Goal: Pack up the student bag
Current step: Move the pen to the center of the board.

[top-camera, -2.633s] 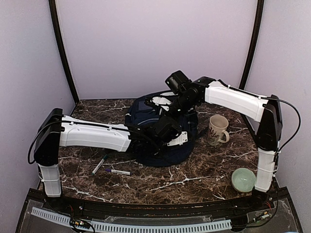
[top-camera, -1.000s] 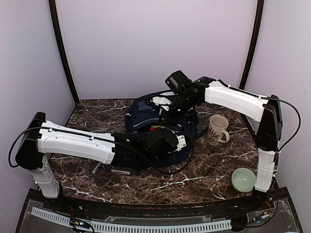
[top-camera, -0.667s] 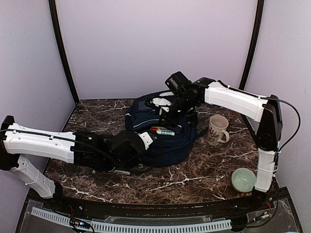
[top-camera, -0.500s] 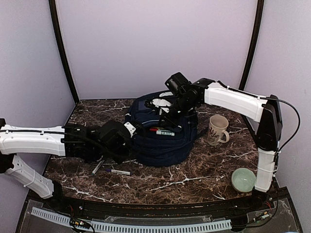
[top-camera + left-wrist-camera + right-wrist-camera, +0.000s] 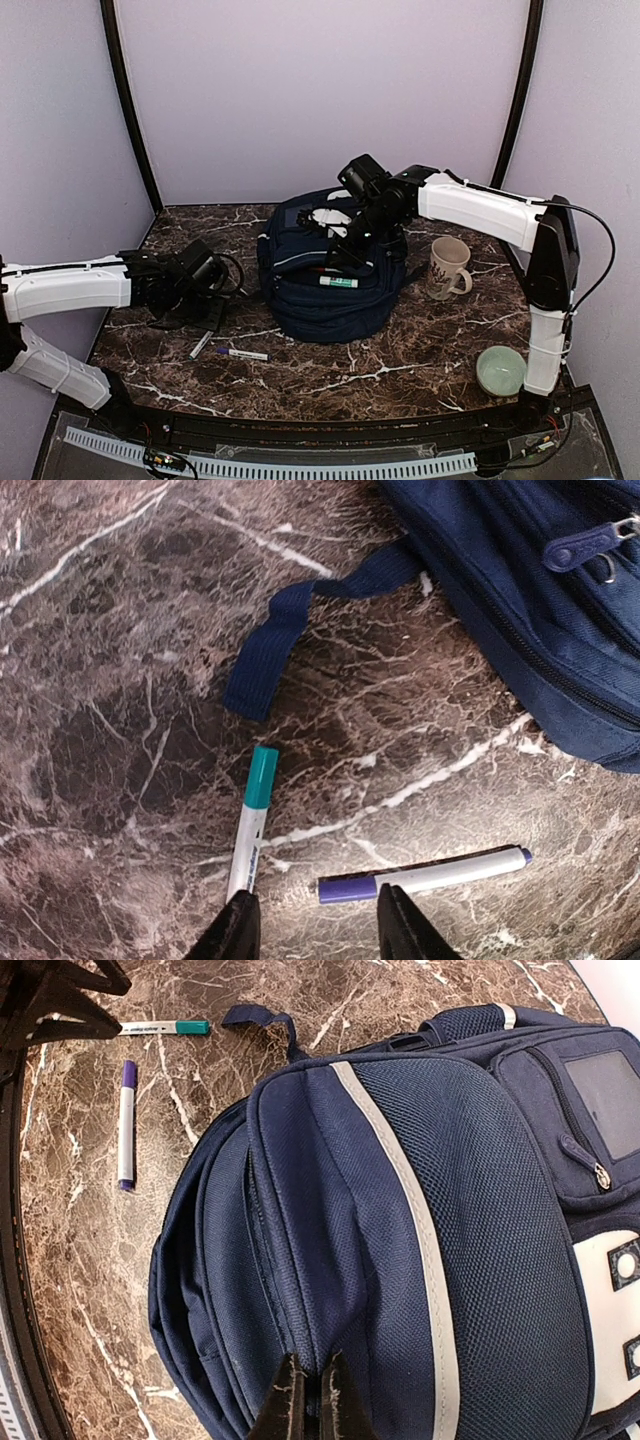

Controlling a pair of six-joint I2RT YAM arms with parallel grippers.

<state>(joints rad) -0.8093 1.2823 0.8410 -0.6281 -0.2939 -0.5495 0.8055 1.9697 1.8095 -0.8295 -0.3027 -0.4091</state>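
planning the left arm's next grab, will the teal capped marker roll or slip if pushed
The teal-capped marker looks round and smooth, lying flat on the glossy marble table, so a nudge probably rolls it. It seems thin, rigid, probably light.

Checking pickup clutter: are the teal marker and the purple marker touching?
Apart. Left wrist view shows tabletop between the teal marker and the purple marker.

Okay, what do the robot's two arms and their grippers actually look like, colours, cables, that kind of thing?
The left arm and right arm both have white shell segments with black joints and black wrist blocks. A thin black cable loops out beside the right elbow. The left gripper and right gripper each have two slim dark fingers that taper to tips.
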